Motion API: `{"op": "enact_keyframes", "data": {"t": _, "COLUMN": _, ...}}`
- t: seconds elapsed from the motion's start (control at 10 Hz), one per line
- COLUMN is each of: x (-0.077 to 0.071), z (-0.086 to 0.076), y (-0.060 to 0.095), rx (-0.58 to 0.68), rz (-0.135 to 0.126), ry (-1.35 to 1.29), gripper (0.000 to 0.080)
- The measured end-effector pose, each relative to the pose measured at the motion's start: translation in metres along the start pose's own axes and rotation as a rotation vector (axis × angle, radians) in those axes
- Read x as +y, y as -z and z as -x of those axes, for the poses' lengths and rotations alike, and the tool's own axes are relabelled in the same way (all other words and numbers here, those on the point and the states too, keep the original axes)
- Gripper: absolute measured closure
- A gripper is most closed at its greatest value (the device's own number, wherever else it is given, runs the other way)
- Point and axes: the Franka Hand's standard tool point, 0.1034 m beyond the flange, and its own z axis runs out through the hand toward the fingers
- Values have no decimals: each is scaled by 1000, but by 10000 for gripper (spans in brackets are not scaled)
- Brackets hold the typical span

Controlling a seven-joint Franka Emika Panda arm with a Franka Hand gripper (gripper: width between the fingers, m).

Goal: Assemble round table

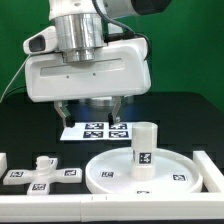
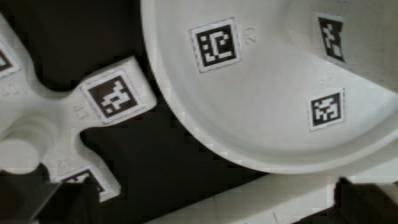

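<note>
The large rimmed round disc [image 1: 165, 178] lies flat at the exterior view's right front, tags facing up. The short thick cylinder leg [image 1: 143, 148] stands upright at the disc's middle. The small cross-shaped foot [image 1: 40, 173] lies on the black table to the disc's left. My gripper [image 1: 90, 112] hangs above the gap between the foot and the disc, in front of the marker board, open with nothing between its fingers. In the wrist view the disc [image 2: 267, 80] and the foot [image 2: 80, 105] lie side by side beneath the gripper [image 2: 199, 198], whose dark fingertips [image 2: 365, 198] show at the picture's corners.
The marker board [image 1: 97, 130] lies flat behind the disc. A low white wall [image 1: 110, 208] runs along the front, with posts at the left [image 1: 3, 160] and right [image 1: 206, 165]. That wall shows as a white bar [image 2: 249, 200] in the wrist view.
</note>
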Motion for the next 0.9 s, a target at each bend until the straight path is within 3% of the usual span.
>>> {"op": "enact_keyframes", "data": {"t": 0.2, "x": 48, "z": -5, "y": -9, "rx": -20, "rz": 14, "ry": 151, "gripper": 150}}
{"op": "enact_keyframes", "data": {"t": 0.3, "x": 63, "z": -11, "y": -14, "rx": -1, "rz": 38, "ry": 222, "gripper": 150}}
{"op": "enact_keyframes", "data": {"t": 0.4, "x": 69, "z": -15, "y": -16, "rx": 33, "rz": 67, "ry": 248, "gripper": 150}}
{"op": "enact_keyframes", "data": {"t": 0.8, "x": 72, "z": -12, "y": -17, "rx": 25, "rz": 64, "ry": 200, "gripper": 150}}
{"op": "enact_keyframes", "data": {"t": 0.9, "x": 82, "z": -9, "y": -24, "rx": 31, "rz": 83, "ry": 215, "gripper": 150}}
